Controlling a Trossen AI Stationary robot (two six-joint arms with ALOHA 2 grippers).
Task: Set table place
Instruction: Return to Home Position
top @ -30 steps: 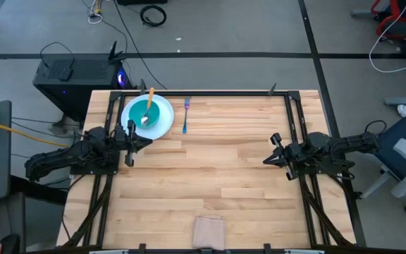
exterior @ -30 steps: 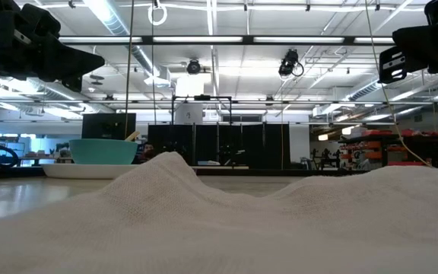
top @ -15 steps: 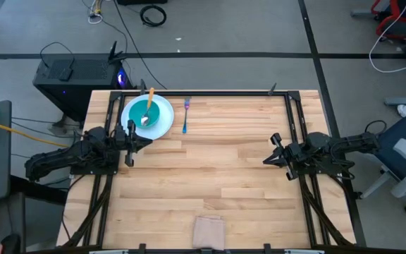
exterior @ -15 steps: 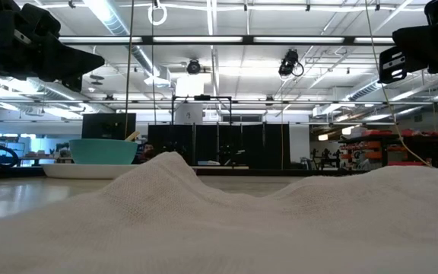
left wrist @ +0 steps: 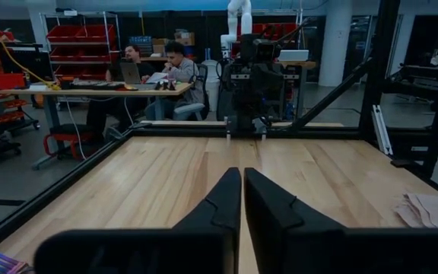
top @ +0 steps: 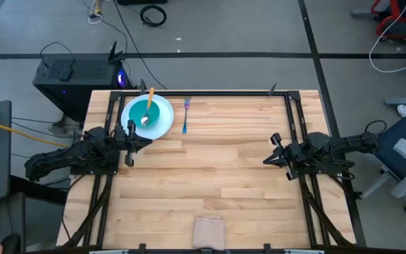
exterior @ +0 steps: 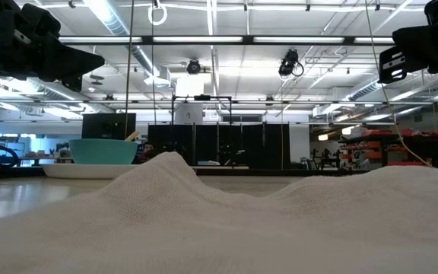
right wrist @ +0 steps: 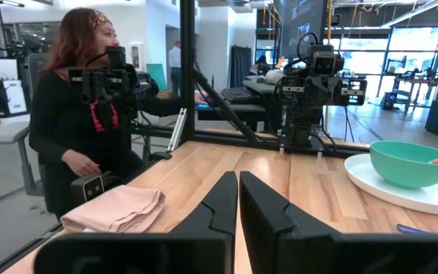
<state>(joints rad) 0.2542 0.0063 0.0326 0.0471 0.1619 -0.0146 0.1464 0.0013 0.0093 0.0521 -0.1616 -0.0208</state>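
Desk (top: 217, 183): light wooden planks, black metal rails along the edges.

Place setting sits at the far left corner of the desk. White round plate (top: 166, 124) lies flat. Smaller teal bowl (top: 138, 110) stands upright on it. Orange-handled metal spoon (top: 149, 107) rests in the bowl, its handle leaning over the far rim. Blue-handled fork (top: 186, 116) lies flat on the wood just beside the plate, on its right, apart from it, tines toward the far edge.

Folded beige cloth (top: 208, 231) lies at the near edge, centre, well apart from the setting.

Left claw (top: 146, 142): above the left side of the desk, just near of the plate, pointing inward. Fingers pressed together, holding nothing.

Right claw (top: 266, 159): above the right side, pointing inward. Fingers pressed together, holding nothing.

Person in a dark top (right wrist: 74, 129) sits beyond the desk's edge.
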